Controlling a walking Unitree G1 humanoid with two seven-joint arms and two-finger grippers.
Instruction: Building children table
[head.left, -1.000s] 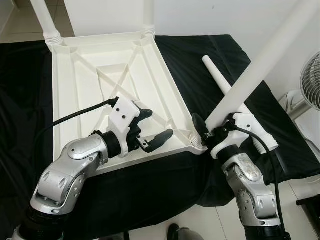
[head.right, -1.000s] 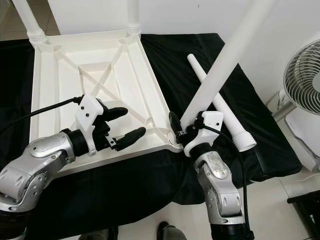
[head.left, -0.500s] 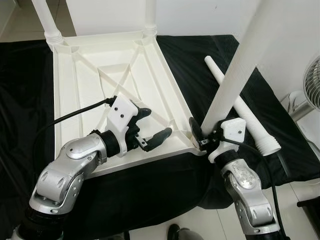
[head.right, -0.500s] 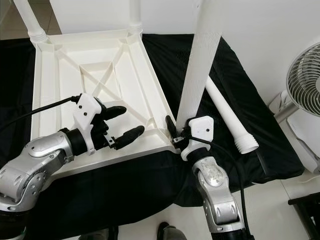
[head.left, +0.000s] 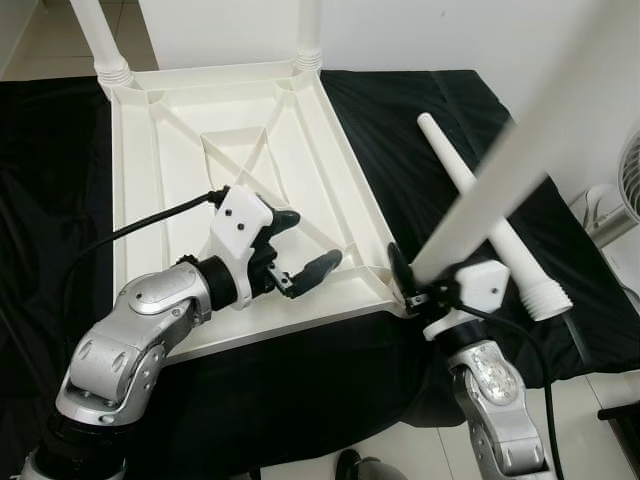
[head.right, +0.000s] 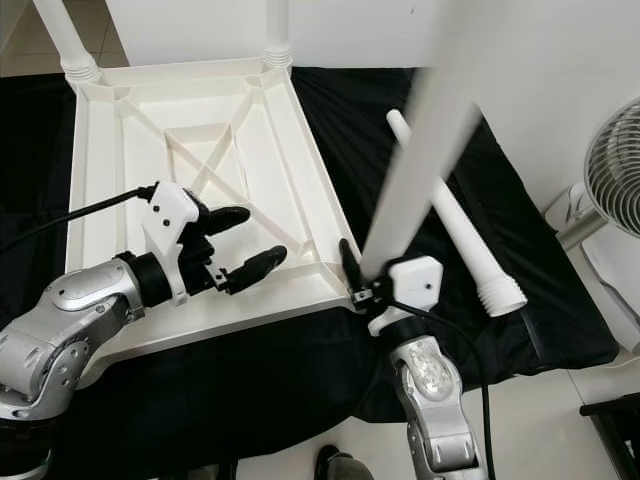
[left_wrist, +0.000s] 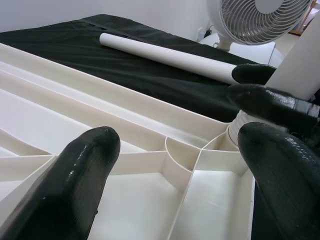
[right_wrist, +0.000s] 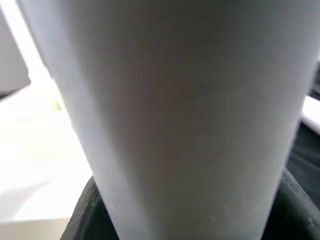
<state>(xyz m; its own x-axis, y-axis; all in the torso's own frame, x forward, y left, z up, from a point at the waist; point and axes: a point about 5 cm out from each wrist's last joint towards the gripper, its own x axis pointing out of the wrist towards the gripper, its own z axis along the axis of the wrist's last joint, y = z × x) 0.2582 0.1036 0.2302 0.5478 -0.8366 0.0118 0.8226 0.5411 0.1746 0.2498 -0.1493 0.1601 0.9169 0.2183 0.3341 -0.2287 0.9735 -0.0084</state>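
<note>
A white plastic children's table top (head.left: 200, 170) lies upside down on a black cloth (head.left: 400, 120), its ribbed underside facing up; two legs already stand in the far corners, the far left leg (head.left: 100, 40) and the far right leg (head.left: 308, 35); the right gripper (head.left: 420, 285) is clamped around the lower end of a third white leg (head.left: 500, 180), which rises tilted up and to the right, blurred; its foot sits at the near right corner socket (left_wrist: 235, 132) of the top, though whether it is seated cannot be told; a fourth, loose leg (head.left: 490, 225) lies flat on the cloth to the right of the top, just behind the tilted one; the left gripper (head.left: 295, 250) hovers above the near part of the underside with its fingers spread wide and nothing between them, pointing toward that same corner; a fan (head.right: 615, 165) stands at the far right edge

To do this step well, judging from the tilt, the held leg likely needs bringing upright so its end lines up square with the round socket before pressing down; pushing while it leans risks jamming or levering the top off the cloth; the free left gripper could press on the ribs near the corner to steady the top
</note>
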